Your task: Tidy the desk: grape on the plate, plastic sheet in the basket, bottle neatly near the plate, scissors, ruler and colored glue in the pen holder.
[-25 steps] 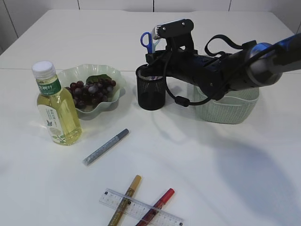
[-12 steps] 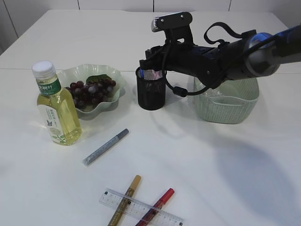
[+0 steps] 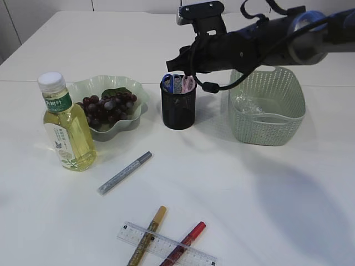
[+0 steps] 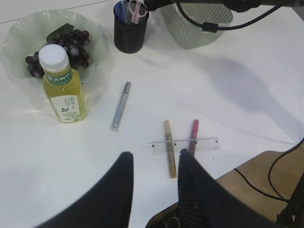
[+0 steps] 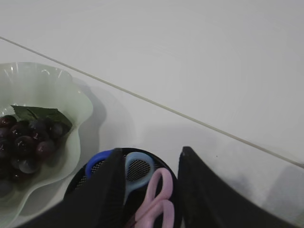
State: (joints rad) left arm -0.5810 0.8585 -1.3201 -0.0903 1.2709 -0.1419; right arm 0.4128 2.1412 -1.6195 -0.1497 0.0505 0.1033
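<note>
Scissors with blue (image 3: pixel 168 82) and pink handles stand in the black mesh pen holder (image 3: pixel 178 111), seen close in the right wrist view (image 5: pixel 142 175). My right gripper (image 5: pixel 152 152) hangs part open just above them (image 3: pixel 178 60), holding nothing. Grapes (image 3: pixel 108 107) lie on the pale green plate (image 3: pixel 83 88), and the yellow-green bottle (image 3: pixel 66 126) stands at its left. The clear ruler (image 3: pixel 166 246) lies across gold (image 3: pixel 147 235) and red (image 3: pixel 186 239) glue pens; a silver one (image 3: pixel 125 173) lies apart. My left gripper (image 4: pixel 155 154) is part open high up, to the left of the ruler (image 4: pixel 183 145).
The green woven basket (image 3: pixel 266 124) stands right of the pen holder, with something clear and crinkled inside (image 3: pixel 245 104). The desk's front edge and cables show at lower right in the left wrist view (image 4: pixel 266 175).
My right gripper lowered the scissors into the pen holder, opened and let go, then rose up and back. The left gripper has not moved.
</note>
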